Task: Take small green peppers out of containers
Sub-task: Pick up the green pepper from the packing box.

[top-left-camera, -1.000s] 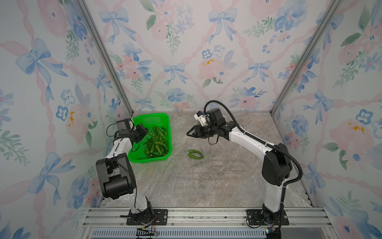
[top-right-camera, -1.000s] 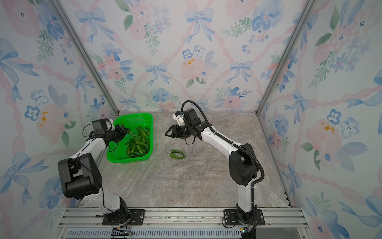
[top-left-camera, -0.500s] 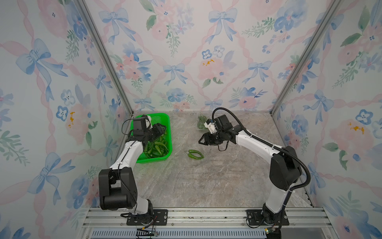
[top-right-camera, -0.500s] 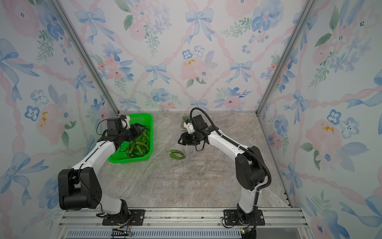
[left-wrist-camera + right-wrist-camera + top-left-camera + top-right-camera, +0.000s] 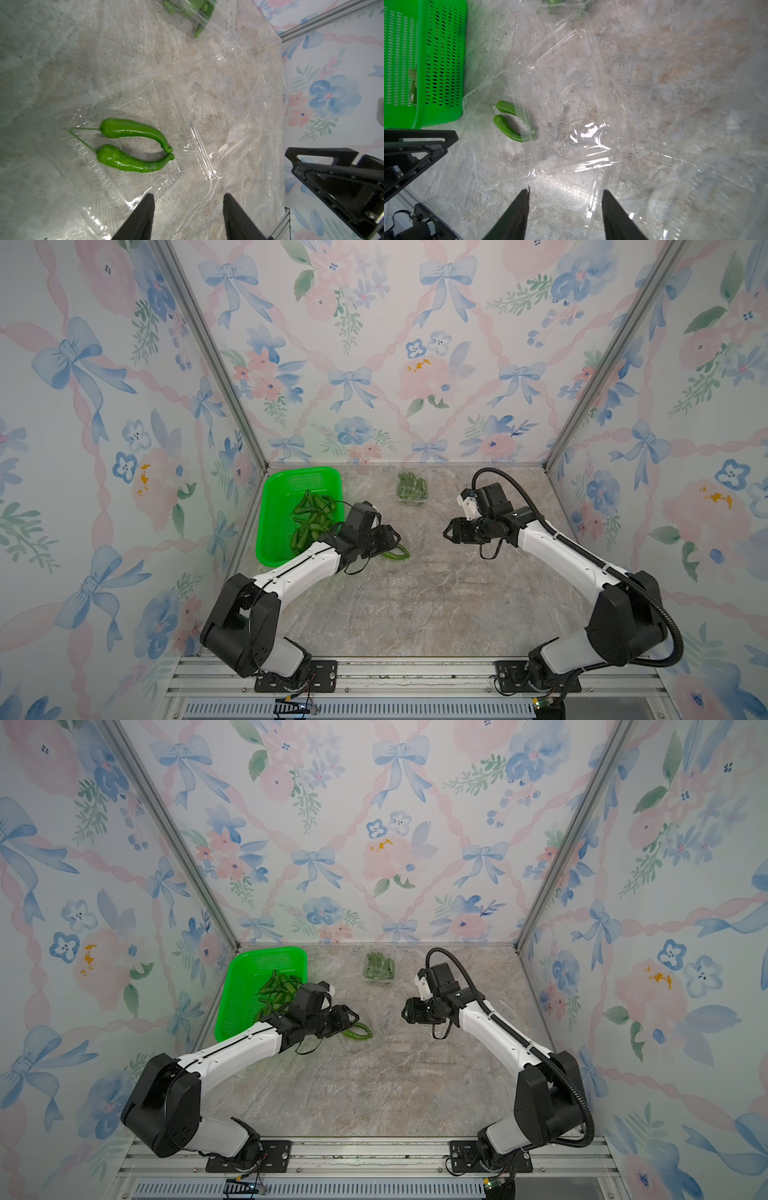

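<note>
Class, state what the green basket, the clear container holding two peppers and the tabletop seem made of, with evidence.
Green basket: moulded plastic, judging by uniform colour and slotted walls. Clear container: thin glossy plastic; see-through, with glare. Tabletop: mottled grey-brown, stone or printed laminate; unclear.

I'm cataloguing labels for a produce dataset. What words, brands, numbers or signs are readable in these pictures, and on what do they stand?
No text can be read in any view.
Open clear container holding two peppers: embossed ridges only, no label visible.
Green basket: no print visible.
Left arm's black housing: a small pale marking, too blurred to read.
</note>
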### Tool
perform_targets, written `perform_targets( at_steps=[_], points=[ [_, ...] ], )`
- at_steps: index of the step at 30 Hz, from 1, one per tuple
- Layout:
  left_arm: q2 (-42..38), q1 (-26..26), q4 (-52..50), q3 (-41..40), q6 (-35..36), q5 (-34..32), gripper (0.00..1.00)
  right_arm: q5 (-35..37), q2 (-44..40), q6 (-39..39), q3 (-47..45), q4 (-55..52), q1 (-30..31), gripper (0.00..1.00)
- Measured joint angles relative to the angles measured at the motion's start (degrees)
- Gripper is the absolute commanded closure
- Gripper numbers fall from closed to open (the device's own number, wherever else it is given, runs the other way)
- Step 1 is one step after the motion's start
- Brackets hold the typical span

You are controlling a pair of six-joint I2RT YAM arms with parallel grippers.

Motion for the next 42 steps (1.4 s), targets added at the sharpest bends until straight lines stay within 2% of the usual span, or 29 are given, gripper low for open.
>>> perform_targets(
  at_steps=[12,20,32,42],
  points=[
    [11.08,-1.07,-0.02,3.21,-1.95,-4.2,0.45,0.11,-1.33,-0.46,-2.62,3.04,-1.2,0.44],
    [13.62,-1.11,0.07,6.73,-3.02,-5.4,0.46,-1.55,-1.33,-1.49,-3.17,4.15,-3.65,0.44],
    [14.78,-1.18,-0.26,6.84,-4.55,-6.91,0.45,-4.87,-0.04,-2.16,-3.5,6.51,-6.6,0.44],
    [18.8,-1.27,-5.09,10.38,-4.98,-7.74,0.44,-8.94,1.01,-2.54,-4.24,8.7,-9.29,0.44]
  ],
)
